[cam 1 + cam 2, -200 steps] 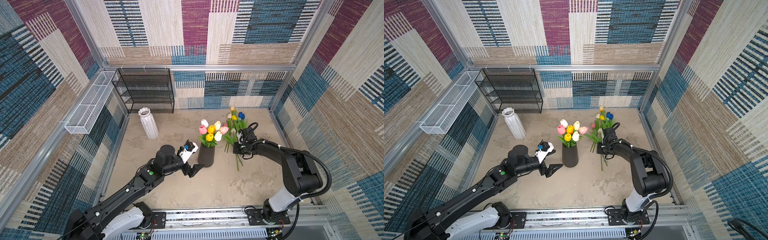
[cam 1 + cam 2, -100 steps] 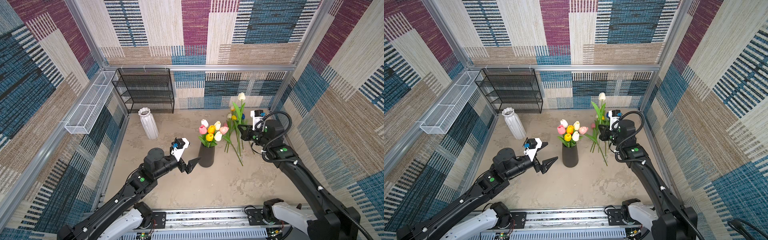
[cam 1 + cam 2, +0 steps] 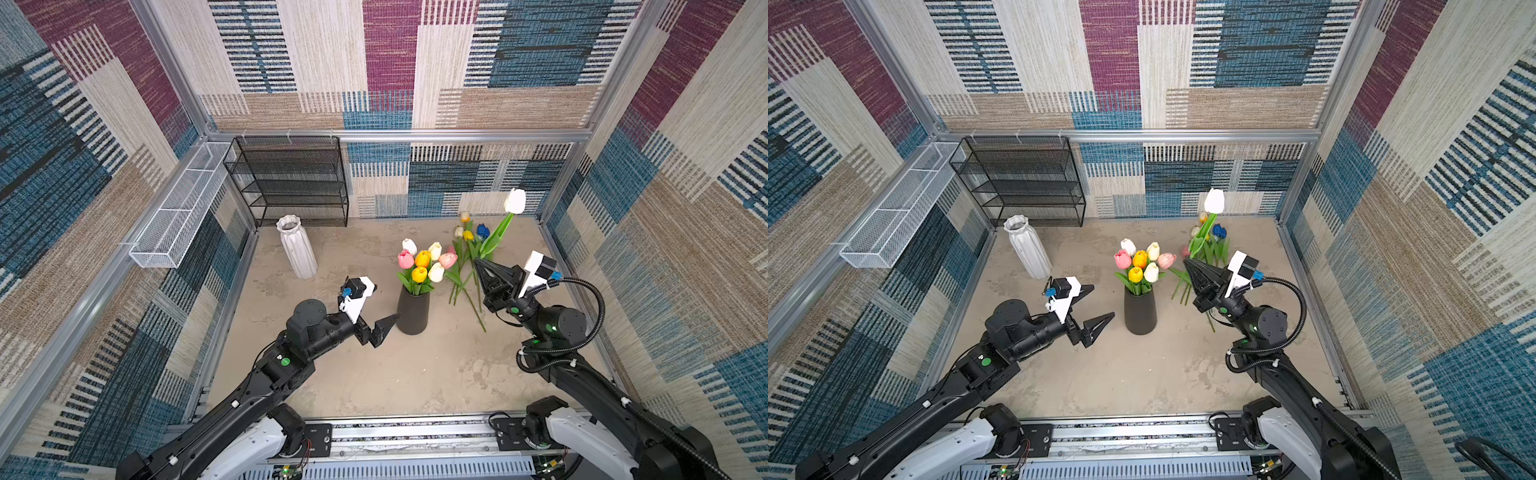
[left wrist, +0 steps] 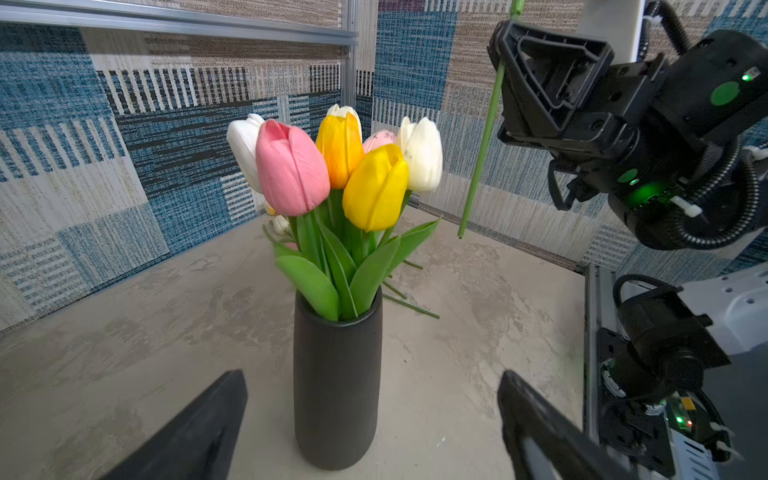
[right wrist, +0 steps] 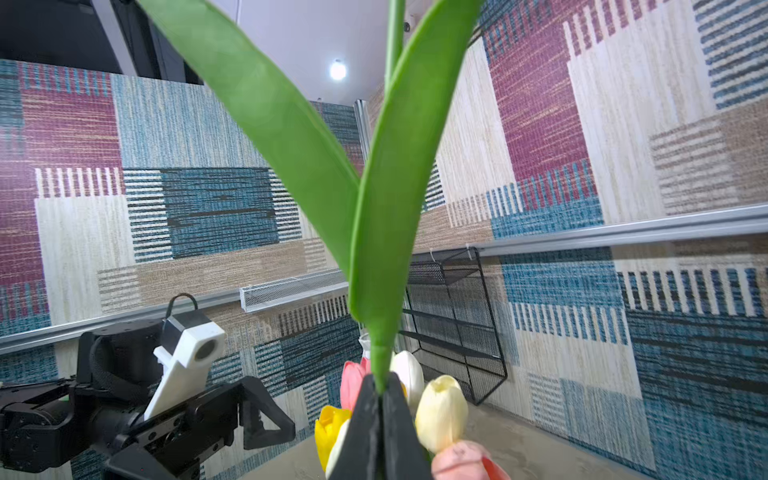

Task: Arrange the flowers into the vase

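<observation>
A black vase (image 3: 412,311) (image 3: 1140,311) (image 4: 336,374) stands mid-floor with several tulips (image 3: 424,262) (image 4: 332,166) in it: pink, yellow, white and cream. My right gripper (image 3: 478,262) (image 3: 1187,262) (image 5: 380,380) is shut on the green stem (image 4: 482,145) of a white tulip (image 3: 515,201) (image 3: 1214,200), held upright in the air just right of the vase, its lower end hanging free. More flowers (image 3: 467,249) lie on the floor behind it. My left gripper (image 3: 384,303) (image 3: 1102,301) (image 4: 371,376) is open and empty, its fingers just left of the vase and pointing toward it, not touching.
A white ribbed vase (image 3: 296,247) (image 3: 1027,247) stands at the back left. Behind it a black wire shelf (image 3: 291,183) leans on the back wall. A white wire basket (image 3: 178,208) hangs on the left wall rail. Patterned walls enclose the floor on three sides.
My right gripper rose from the floor pile with the white tulip, which now stands upright in the air. My left gripper pulled back slightly from the vase, then lifted a little, still open.
</observation>
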Motion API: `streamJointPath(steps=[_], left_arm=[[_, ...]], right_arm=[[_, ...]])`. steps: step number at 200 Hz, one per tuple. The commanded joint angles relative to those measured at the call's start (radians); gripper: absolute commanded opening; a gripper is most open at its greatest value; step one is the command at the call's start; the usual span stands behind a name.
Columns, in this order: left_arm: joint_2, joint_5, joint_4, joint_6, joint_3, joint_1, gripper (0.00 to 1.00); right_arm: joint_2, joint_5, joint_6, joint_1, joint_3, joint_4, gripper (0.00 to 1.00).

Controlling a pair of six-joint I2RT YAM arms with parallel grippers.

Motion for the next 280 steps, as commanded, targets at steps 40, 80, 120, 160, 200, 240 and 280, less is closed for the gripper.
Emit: streamJointPath(steps=[40,80,120,160,200,240,280], left_arm=[[-0.002,-0.007,0.045,-0.023,-0.012,0.002,0.97],[-0.007,-0.010,0.025,-0.026,-0.016,0.002,0.97],[-0.016,-0.008,0.029,-0.032,-0.023,0.002,0.97],[-0.028,-0.019,0.007,-0.029,-0.030,0.002,0.97],[-0.030,-0.019,0.004,-0.030,-0.030,0.002,0.97],[-0.044,-0.027,-0.001,-0.032,-0.040,0.002,0.96],[-0.044,-0.028,0.000,-0.033,-0.050,0.002,0.96]], right_arm=[[0.218,0.069,-0.057,0.076,0.037,0.338,0.00],[0.311,0.097,-0.105,0.115,0.073,0.379,0.00],[0.390,0.101,-0.126,0.130,0.082,0.427,0.00],[0.442,0.106,-0.127,0.136,0.099,0.458,0.00],[0.495,0.102,-0.117,0.145,0.118,0.491,0.00],[0.526,0.094,-0.113,0.163,0.112,0.505,0.00],[0.520,0.099,-0.132,0.171,0.072,0.491,0.00]])
